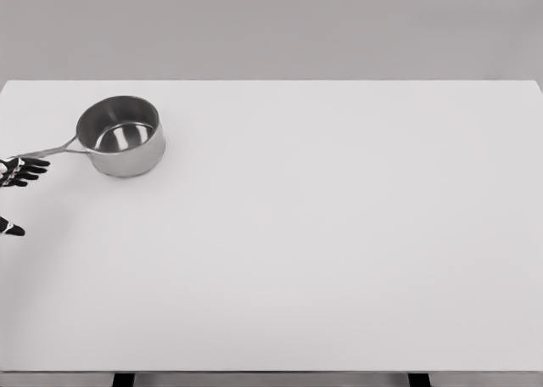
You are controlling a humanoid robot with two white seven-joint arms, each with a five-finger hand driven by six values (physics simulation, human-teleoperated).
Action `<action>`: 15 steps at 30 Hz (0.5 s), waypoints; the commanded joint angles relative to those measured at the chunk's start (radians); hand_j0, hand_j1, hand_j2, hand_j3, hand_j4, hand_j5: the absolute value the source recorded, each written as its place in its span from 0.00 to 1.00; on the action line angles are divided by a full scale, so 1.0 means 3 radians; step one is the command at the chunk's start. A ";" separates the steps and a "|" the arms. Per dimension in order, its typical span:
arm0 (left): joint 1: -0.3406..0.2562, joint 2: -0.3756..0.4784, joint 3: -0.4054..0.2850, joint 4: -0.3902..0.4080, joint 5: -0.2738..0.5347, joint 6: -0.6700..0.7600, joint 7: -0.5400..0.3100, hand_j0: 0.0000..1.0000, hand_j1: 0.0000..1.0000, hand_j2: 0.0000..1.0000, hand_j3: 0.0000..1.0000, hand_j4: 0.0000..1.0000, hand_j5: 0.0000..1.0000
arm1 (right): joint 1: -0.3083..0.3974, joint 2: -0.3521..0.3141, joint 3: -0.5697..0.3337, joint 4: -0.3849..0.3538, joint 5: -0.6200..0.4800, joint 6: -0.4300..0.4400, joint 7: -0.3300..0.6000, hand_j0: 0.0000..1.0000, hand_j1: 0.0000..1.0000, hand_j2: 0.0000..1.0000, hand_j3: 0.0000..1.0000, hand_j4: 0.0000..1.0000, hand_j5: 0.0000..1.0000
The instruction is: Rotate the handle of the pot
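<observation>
While closing on the handle (53, 150), best to slow down and check the grip first. Sits far left on the white worktop (339, 251): a steel saucepan (122, 136), upright, empty, its thin handle reaching out to the left and slightly near. Meets the left hand (20, 171) right at the handle's outer tip, at the picture's left edge. Cannot tell whether the dark fingers (32, 163) are clamped on the tip or merely touching it; they lie bunched and pointing right, just under the handle's end, with one more fingertip showing alone lower down at the edge. No right hand in view.

Judging by this, contact stage of the turn, with the swing itself not yet done. Worth seating the fingers further along the handle instead of on the very tip, since a thin, smooth metal rod held at its end probably slips or twists free. Better to sweep in an arc centred on the pan body, so the pan pivots in place and does not slide across the smooth top. Worth keeping the pull level too: lifting the long lever could tip the light, empty pan. Plenty of bare worktop near and right for the swing; little room to the left, so likely safer to swing the handle toward the near side.
</observation>
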 commanded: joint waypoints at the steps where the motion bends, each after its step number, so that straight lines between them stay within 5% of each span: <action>1: -0.0005 -0.0058 -0.0002 0.0064 -0.0095 0.0000 0.0000 1.00 1.00 1.00 1.00 1.00 1.00 | 0.0000 0.0000 -0.0003 0.0000 0.0000 -0.0001 0.0001 1.00 1.00 1.00 1.00 1.00 1.00; 15: -0.0266 -0.0298 -0.0018 0.0299 -0.0463 0.0000 0.0000 1.00 1.00 1.00 1.00 1.00 1.00 | 0.0000 0.0000 0.0002 0.0000 0.0000 -0.0001 0.0001 1.00 1.00 1.00 1.00 1.00 1.00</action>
